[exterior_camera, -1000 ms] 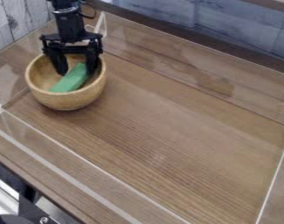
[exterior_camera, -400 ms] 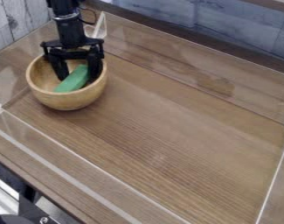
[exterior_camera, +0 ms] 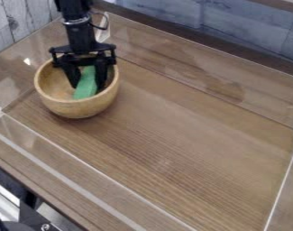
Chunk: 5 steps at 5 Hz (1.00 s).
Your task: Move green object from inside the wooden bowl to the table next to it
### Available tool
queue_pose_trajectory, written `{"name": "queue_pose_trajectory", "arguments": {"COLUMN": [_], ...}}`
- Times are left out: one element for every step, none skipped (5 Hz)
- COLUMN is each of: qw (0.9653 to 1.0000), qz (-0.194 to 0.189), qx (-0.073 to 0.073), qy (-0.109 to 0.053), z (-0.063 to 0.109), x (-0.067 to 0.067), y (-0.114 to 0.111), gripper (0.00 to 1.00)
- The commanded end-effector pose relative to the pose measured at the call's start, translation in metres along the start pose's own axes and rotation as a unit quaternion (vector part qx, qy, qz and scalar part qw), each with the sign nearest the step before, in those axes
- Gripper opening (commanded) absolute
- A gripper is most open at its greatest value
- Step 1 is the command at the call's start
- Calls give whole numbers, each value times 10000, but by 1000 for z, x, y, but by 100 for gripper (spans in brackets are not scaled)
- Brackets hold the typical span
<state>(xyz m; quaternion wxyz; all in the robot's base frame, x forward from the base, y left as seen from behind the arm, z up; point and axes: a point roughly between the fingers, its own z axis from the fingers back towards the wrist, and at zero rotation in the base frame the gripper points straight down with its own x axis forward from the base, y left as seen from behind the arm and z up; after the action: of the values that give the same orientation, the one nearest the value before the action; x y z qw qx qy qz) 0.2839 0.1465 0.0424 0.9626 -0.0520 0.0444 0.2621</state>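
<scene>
- We have our end effector [exterior_camera: 88, 72] closed on the green object [exterior_camera: 86, 87], inside the wooden bowl [exterior_camera: 77, 108].
- Our bowl sits on the worktop [exterior_camera: 185, 135].

Clear wall [exterior_camera: 31, 20] standing along table edge at upper left, bright reflections on it. Another clear wall [exterior_camera: 281, 194] along right side, pale edge running down to bottom corner. Dark blue-grey surface [exterior_camera: 251, 23] beyond table at upper right. Black cables [exterior_camera: 19, 194] at lower left, beside table edge.

Likely lab: robot arm [exterior_camera: 77, 20] over wood-grain table [exterior_camera: 173, 126], clear-walled edges.
</scene>
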Motion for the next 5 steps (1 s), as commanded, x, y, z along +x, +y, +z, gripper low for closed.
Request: {"name": "queue_pose_trajectory", "arguments": {"qw": [9992, 9989, 9982, 9985, 9987], "qz": [106, -231, -449, -367, -281], "qx": [-54, -144, -164, -191, -213], "qy": [-371, -370, -349, -349, -359], "z": [30, 43, 46, 51, 56], "x": [0, 1, 3, 9, 15], "y": [-8, -18, -25, -29, -33], "gripper": [0, 0, 0, 0, 0]}}
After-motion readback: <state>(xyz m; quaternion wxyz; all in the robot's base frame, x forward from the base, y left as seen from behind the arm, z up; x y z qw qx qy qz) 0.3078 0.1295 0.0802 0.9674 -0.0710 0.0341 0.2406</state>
